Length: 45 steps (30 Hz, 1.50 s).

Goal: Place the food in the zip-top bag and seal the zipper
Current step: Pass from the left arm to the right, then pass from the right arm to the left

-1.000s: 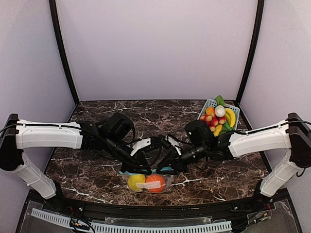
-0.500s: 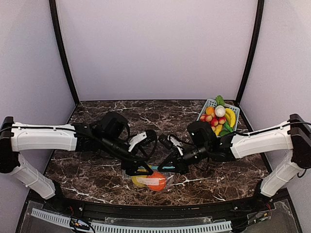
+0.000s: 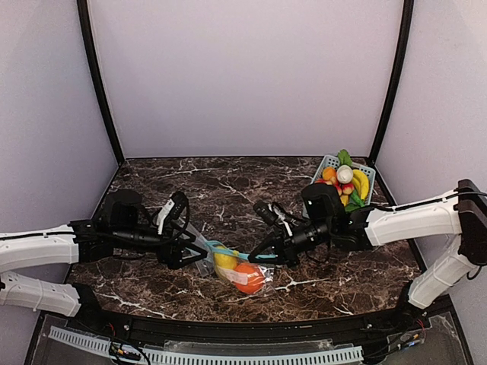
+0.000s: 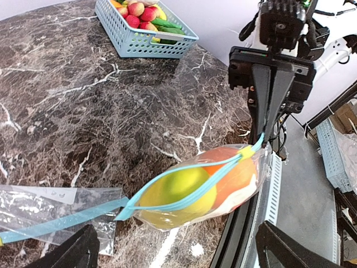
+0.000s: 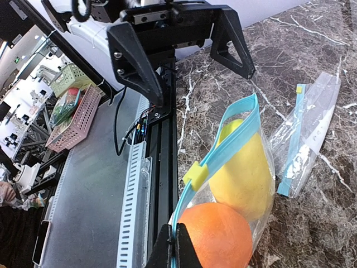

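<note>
the dark marble bench (image 3: pixel 228 179) has a blue basket (image 3: pixel 329 162) of toy fruit in its far right corner. near the middle of the front edge is the zip-top bag (image 4: pixel 153 215) with a yellow oblong (image 4: pixel 178 190) and an orange-red ball (image 4: pixel 237 178) inside, plus another clear bag (image 4: pixel 50 204) lying flat just left of it. the right hand (image 4: pixel 262 134) is clamped tight on the bag's blue zipper strip (image 4: pixel 184 198) right by the yellow slider (image 4: pixel 244 151), while the left hand (image 3: pixel 199 252) is spread wide with nothing in it, just beside the bags.
</note>
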Tool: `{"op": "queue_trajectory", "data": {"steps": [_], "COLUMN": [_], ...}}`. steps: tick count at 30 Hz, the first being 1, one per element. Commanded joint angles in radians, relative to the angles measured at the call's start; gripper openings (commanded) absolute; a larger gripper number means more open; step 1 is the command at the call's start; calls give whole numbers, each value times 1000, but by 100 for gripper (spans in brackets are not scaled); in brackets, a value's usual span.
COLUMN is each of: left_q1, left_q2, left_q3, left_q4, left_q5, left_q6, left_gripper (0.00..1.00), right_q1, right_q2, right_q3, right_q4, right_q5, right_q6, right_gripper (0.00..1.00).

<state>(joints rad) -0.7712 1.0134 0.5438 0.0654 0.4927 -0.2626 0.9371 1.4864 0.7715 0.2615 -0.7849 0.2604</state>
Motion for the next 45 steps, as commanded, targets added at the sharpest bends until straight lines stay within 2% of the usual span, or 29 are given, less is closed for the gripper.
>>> {"op": "queue_trajectory", "data": {"steps": [1, 11, 23, 26, 29, 31, 33, 34, 38, 40, 42, 45], "left_q1": [28, 37, 35, 31, 28, 23, 19, 17, 1, -5, -10, -14], "left_q2": [-15, -15, 91, 107, 125, 135, 143, 148, 165, 172, 177, 181], "left_q3": [-70, -105, -11, 7, 15, 18, 20, 19, 19, 21, 21, 21], "left_q4": [93, 291, 368, 387, 411, 422, 425, 427, 432, 434, 436, 437], "left_q5": [19, 216, 388, 418, 440, 453, 455, 456, 461, 460, 460, 458], "left_q6": [-72, -155, -177, -182, -200, -206, -207, -208, -208, -207, -207, -207], "left_gripper": [99, 99, 98, 87, 69, 60, 55, 55, 63, 60, 51, 42], "right_q1": [-8, -11, -10, -11, -11, -11, -11, -11, -11, -11, -11, -11], "right_q2": [-16, -53, -92, -93, -92, -93, -92, -93, -91, -91, -92, -98], "right_q3": [2, 16, 65, 68, 69, 69, 71, 72, 75, 75, 75, 73], "right_q4": [76, 106, 42, 38, 35, 35, 34, 35, 36, 36, 36, 42], "right_q5": [-79, -182, -231, -236, -236, -236, -236, -236, -238, -238, -238, -236], "right_q6": [31, 73, 64, 66, 65, 66, 65, 64, 66, 65, 66, 70], "right_gripper": [0, 0, 0, 0, 0, 0, 0, 0, 0, 0, 0, 0]}}
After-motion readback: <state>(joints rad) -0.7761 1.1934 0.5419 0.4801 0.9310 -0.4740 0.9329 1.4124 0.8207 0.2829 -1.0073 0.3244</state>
